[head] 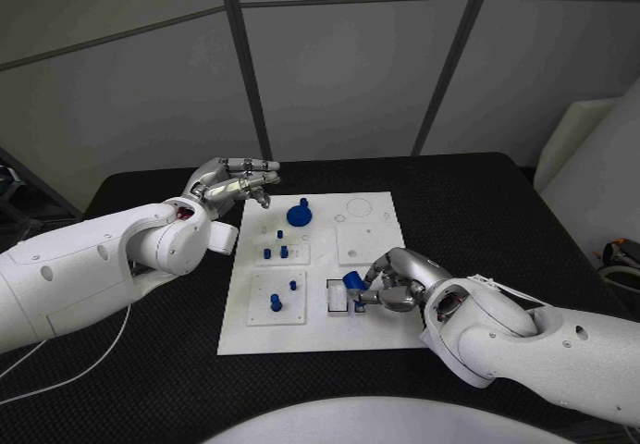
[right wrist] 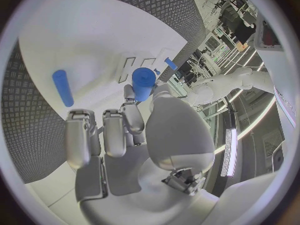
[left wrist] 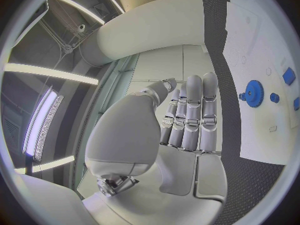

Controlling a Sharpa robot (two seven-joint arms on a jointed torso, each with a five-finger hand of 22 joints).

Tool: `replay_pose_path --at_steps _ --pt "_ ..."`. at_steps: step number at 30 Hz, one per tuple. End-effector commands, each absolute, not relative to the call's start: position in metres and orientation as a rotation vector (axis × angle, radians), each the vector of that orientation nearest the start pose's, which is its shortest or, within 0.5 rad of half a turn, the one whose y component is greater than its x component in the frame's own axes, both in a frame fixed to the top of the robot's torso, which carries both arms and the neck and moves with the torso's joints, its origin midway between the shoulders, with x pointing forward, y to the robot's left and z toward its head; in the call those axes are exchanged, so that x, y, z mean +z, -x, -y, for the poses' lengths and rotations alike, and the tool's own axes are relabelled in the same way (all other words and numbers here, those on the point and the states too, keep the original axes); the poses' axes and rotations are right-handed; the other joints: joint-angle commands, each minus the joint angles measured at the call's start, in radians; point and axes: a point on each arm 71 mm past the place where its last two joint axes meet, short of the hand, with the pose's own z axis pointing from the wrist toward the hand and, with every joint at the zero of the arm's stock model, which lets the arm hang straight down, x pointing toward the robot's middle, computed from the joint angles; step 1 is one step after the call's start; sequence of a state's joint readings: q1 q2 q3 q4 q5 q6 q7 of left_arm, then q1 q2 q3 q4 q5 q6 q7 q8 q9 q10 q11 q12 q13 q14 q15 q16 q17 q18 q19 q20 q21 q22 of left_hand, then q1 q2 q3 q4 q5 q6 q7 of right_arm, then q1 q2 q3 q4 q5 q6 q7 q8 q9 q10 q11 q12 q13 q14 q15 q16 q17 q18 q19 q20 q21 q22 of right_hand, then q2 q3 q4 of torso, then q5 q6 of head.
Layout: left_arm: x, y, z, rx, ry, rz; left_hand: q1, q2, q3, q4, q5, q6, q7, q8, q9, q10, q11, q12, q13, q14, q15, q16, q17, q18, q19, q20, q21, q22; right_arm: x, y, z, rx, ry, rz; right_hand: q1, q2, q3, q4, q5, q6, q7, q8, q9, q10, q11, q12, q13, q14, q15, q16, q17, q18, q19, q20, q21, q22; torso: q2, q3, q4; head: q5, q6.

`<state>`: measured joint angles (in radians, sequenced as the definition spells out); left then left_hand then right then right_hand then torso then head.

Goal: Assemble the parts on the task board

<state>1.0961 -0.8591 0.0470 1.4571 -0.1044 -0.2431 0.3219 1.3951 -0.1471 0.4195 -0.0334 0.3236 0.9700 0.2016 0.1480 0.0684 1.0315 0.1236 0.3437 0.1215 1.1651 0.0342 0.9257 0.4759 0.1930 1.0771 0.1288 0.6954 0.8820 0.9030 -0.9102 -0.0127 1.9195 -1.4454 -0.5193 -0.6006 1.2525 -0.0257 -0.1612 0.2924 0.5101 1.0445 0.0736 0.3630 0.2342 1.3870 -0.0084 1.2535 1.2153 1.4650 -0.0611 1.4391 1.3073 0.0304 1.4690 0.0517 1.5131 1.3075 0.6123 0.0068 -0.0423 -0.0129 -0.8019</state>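
The white task board (head: pixel 313 338) lies in the middle of the black table. A blue gear (head: pixel 301 216) stands near its far edge, with small blue pegs (head: pixel 276 251) and another blue peg (head: pixel 276 301) upright in white blocks on its left half. My right hand (head: pixel 394 282) hangs over the board's near right part and pinches a short blue cylinder (head: pixel 353 279) between thumb and finger, just above a small white block (head: pixel 340 299). The right wrist view has that cylinder (right wrist: pixel 144 83) at the fingertips and a blue rod (right wrist: pixel 62 87) lying flat on the board. My left hand (head: pixel 235 181) hovers at the board's far left corner, holding nothing, fingers extended side by side (left wrist: pixel 190 112), the gear (left wrist: pixel 254 93) beside it.
A white foam block (head: pixel 587 139) leans at the table's far right. A thin cable (head: pixel 67 370) runs off the near left of the table. Grey wall panels stand behind the table's far edge.
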Motion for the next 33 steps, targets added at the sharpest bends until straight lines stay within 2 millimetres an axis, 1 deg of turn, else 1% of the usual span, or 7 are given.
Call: replay_pose_path --at_steps 1,12,18,22,25,27,33 --pt "-0.203 -0.492 -0.232 -1.508 1.118 -1.482 -0.003 0.010 -0.007 -0.001 -0.004 -0.007 0.001 0.004 0.000 -0.010 0.000 0.003 0.002 -0.008 0.000 0.006 -0.001 -0.010 -0.008 -0.001 -0.006 0.000 -0.259 -0.356 0.149 0.626 -0.276 -1.955 -0.024 -0.002 -0.010 0.001 -0.008 0.010 -0.008 0.009 0.025 0.010 0.000 -0.005 0.002 0.059 -0.010 0.005 0.003 -0.008 0.038 -0.007 0.003 0.186 0.000 0.0003 0.0015 0.004 -0.003" --pt "-0.203 -0.491 -0.231 -1.510 1.117 -1.484 -0.003 0.010 -0.007 -0.001 -0.004 -0.007 0.001 0.004 0.000 -0.010 0.000 0.003 0.002 -0.008 0.000 0.006 -0.001 -0.010 -0.008 -0.001 -0.006 0.000 -0.267 -0.361 0.138 0.609 -0.260 -1.998 -0.057 0.005 -0.030 0.001 -0.030 0.016 -0.012 0.017 0.037 0.015 -0.003 -0.007 0.009 0.059 -0.012 0.006 0.006 -0.009 0.040 -0.009 0.004 0.188 0.001 0.0005 -0.0020 0.014 -0.006" --pt "-0.203 -0.491 -0.231 -1.509 1.118 -1.484 -0.003 0.010 -0.007 -0.001 -0.004 -0.007 0.001 0.004 0.000 -0.010 0.000 0.003 0.002 -0.008 0.000 0.006 -0.001 -0.010 -0.008 -0.001 -0.006 0.000 -0.270 -0.363 0.138 0.592 -0.261 -2.009 -0.089 0.002 -0.052 0.001 -0.082 0.013 -0.013 0.022 0.049 0.010 -0.004 -0.022 0.003 0.057 -0.013 0.001 -0.004 -0.007 0.034 -0.010 -0.001 0.182 0.000 0.0003 -0.0029 0.016 -0.008" --pt "-0.203 -0.491 -0.231 -1.509 1.118 -1.484 -0.003 0.010 -0.007 -0.001 -0.004 -0.007 0.001 0.004 0.000 -0.010 0.000 0.003 0.002 -0.008 0.000 0.006 -0.001 -0.010 -0.008 -0.001 -0.006 0.000 -0.270 -0.364 0.137 0.594 -0.262 -2.006 -0.117 -0.018 -0.064 0.001 -0.156 0.007 -0.011 0.024 0.057 0.005 -0.003 -0.036 -0.005 0.056 -0.012 -0.002 -0.007 -0.006 0.030 -0.010 -0.004 0.178 0.000 0.0007 -0.0028 0.017 -0.008" --pt "-0.203 -0.491 -0.231 -1.510 1.118 -1.484 -0.003 0.010 -0.007 -0.001 -0.004 -0.007 0.001 0.004 0.000 -0.010 0.000 0.003 0.002 -0.008 0.000 0.006 -0.001 -0.010 -0.008 -0.001 -0.006 0.000 -0.270 -0.365 0.136 0.598 -0.266 -1.999 -0.173 -0.053 -0.055 0.004 -0.258 -0.004 -0.008 0.026 0.067 -0.003 0.001 -0.055 -0.014 0.055 -0.010 -0.005 -0.011 -0.005 0.026 -0.008 -0.008 0.174 0.000 0.0002 -0.0018 0.017 -0.008" --pt "-0.203 -0.491 -0.231 -1.509 1.118 -1.484 -0.003 0.010 -0.007 -0.001 -0.004 -0.007 0.001 0.004 0.000 -0.010 0.000 0.003 0.002 -0.008 0.000 0.006 -0.001 -0.010 -0.008 -0.001 -0.006 0.000 -0.270 -0.366 0.136 0.601 -0.268 -1.994 -0.213 -0.077 -0.042 0.004 -0.307 -0.010 -0.006 0.026 0.071 -0.012 0.002 -0.074 -0.027 0.055 -0.008 -0.008 -0.014 -0.003 0.023 -0.006 -0.011 0.170 0.000 0.0002 -0.0018 0.017 -0.008" --pt "-0.203 -0.491 -0.232 -1.507 1.119 -1.484 -0.003 0.010 -0.007 -0.001 -0.004 -0.007 0.001 0.004 0.000 -0.010 0.000 0.003 0.002 -0.008 0.000 0.006 -0.001 -0.010 -0.008 -0.001 -0.006 0.000 -0.269 -0.366 0.135 0.615 -0.270 -1.981 -0.257 -0.104 -0.023 0.005 -0.336 -0.013 -0.005 0.029 0.079 -0.027 0.003 -0.109 -0.054 0.055 -0.007 -0.009 -0.015 -0.003 0.021 -0.005 -0.013 0.168 0.000 0.0008 -0.0030 0.020 -0.007"
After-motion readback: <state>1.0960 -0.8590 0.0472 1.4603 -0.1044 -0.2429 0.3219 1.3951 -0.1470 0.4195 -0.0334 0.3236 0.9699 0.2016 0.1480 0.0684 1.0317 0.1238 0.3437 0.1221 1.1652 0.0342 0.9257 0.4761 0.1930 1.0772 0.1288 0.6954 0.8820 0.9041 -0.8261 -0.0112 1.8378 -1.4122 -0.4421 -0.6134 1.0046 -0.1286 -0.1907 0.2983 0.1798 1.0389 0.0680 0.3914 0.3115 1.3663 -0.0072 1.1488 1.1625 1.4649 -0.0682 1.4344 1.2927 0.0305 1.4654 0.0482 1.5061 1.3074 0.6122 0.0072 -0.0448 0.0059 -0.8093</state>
